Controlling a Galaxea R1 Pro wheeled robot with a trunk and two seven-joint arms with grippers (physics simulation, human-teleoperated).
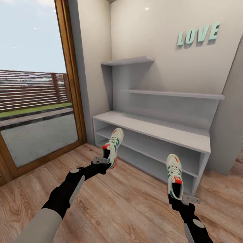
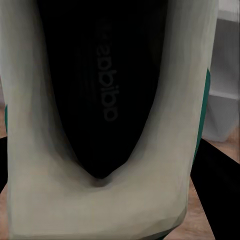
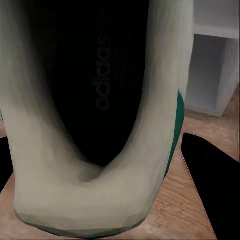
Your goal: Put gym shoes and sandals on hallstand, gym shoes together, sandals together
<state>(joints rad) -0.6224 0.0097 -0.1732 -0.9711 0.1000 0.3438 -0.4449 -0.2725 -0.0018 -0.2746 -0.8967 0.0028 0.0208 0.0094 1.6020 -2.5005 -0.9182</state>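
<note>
Left gripper [image 1: 101,161] clamps one gym shoe [image 1: 113,146] at lower centre, right gripper [image 1: 185,199] clamps the other [image 1: 174,175] at lower right, both held before the empty rack [image 1: 152,126]; placing remains, sandals unseen

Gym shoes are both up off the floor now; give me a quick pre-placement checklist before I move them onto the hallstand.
1. Left tool holding left gym shoe at the heel: ok.
2. Right tool holding right gym shoe at the heel: ok.
3. Both shoes off the corridor floor: ok.
4. Hallstand bench top free for both shoes: ok.
5. Grip firmness, from the wrist views: cannot tell.
6. Sandals located: cannot tell.
</note>
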